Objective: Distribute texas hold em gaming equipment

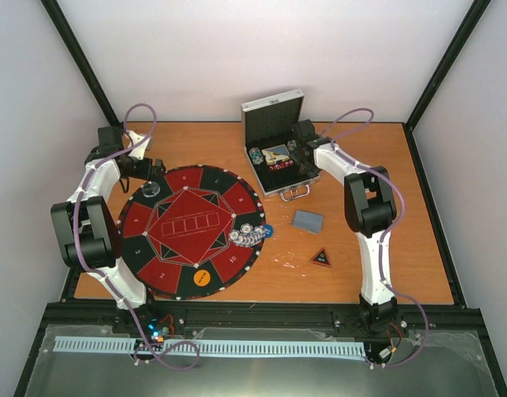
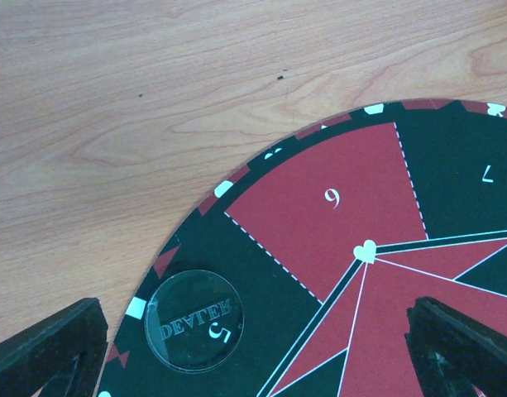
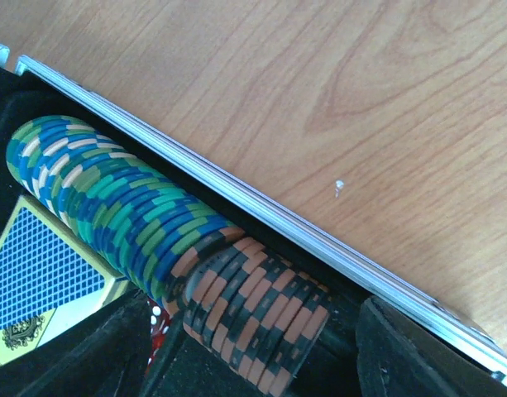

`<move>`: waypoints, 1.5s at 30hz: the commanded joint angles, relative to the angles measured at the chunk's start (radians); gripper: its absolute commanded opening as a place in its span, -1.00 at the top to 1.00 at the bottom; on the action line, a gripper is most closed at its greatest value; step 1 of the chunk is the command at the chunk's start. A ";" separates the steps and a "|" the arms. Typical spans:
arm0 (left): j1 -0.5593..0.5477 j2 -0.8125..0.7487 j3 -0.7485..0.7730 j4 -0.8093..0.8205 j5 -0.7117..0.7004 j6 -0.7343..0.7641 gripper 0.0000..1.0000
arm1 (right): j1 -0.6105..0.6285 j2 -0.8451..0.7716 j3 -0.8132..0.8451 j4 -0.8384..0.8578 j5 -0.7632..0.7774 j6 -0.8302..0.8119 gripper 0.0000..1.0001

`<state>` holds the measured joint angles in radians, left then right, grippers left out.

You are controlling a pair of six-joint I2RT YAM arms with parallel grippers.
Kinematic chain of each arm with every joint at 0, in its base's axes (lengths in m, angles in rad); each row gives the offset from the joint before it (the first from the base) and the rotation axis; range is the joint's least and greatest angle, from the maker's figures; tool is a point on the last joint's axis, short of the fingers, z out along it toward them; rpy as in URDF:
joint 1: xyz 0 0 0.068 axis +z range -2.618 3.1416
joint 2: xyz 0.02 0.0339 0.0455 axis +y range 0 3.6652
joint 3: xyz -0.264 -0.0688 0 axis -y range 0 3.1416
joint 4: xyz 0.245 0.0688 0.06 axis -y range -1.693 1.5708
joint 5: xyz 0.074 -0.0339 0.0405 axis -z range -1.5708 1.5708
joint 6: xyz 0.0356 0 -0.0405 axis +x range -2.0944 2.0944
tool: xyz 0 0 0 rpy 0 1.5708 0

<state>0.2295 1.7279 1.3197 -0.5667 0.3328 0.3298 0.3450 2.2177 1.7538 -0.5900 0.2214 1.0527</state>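
On the round red-and-black mat (image 1: 172, 252) lies a clear disc (image 2: 193, 321) marked DEALER, in a black field near the rim. My left gripper (image 2: 253, 360) hangs open above it, and the disc sits nearer the left finger (image 2: 46, 351). My right gripper (image 3: 253, 368) is inside the open silver case (image 1: 274, 107), open, its fingers (image 3: 427, 356) standing either side of a black-and-orange chip stack (image 3: 261, 318) with gaps showing. A blue-green chip row (image 3: 104, 198) continues that stack. A few chips (image 1: 247, 235) and a blue disc (image 1: 268, 231) lie at the mat's right edge.
A yellow disc (image 1: 201, 278) sits on the mat's near rim. A grey card deck (image 1: 308, 221) and a black-red triangle marker (image 1: 321, 258) lie on the wood right of the mat. Inside the case are a blue-backed card (image 3: 38, 289) and several red dice (image 3: 158, 324).
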 commanded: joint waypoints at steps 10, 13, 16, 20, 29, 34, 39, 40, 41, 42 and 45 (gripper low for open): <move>0.008 -0.024 -0.008 0.004 0.020 0.014 -0.99 | -0.012 0.090 0.044 -0.050 0.020 0.061 -0.35; 0.008 -0.026 -0.007 0.006 0.019 0.014 -1.00 | -0.013 0.092 0.043 -0.065 0.024 0.061 -0.35; 0.008 -0.027 -0.007 0.005 0.017 0.013 -1.00 | -0.012 0.069 0.014 -0.078 0.018 0.057 -0.35; 0.009 -0.025 -0.006 0.005 0.018 0.013 -0.99 | -0.012 0.004 -0.085 -0.053 0.007 0.054 -0.30; 0.009 -0.026 -0.003 0.004 0.018 0.012 -0.99 | -0.013 -0.051 -0.163 -0.027 0.001 0.038 -0.27; 0.009 -0.028 -0.003 0.004 0.021 0.012 -1.00 | -0.014 -0.083 -0.163 -0.032 -0.010 0.019 -0.25; 0.009 -0.027 -0.001 0.002 0.021 0.012 -1.00 | -0.012 -0.146 -0.182 -0.026 0.027 -0.001 -0.24; 0.008 -0.028 -0.001 0.002 0.022 0.012 -0.99 | -0.012 -0.152 -0.177 -0.023 0.030 -0.021 -0.24; 0.008 -0.028 -0.001 0.002 0.022 0.012 -0.99 | -0.013 -0.155 -0.169 -0.017 0.026 -0.052 -0.25; 0.009 -0.028 -0.001 0.001 0.023 0.012 -1.00 | -0.012 -0.156 -0.157 -0.012 0.015 -0.087 -0.27; 0.009 -0.029 -0.002 0.000 0.023 0.014 -0.99 | -0.014 -0.173 -0.130 0.013 -0.028 -0.241 -0.33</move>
<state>0.2295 1.7279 1.3117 -0.5667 0.3420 0.3305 0.3435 2.0888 1.5936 -0.5720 0.2043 0.9894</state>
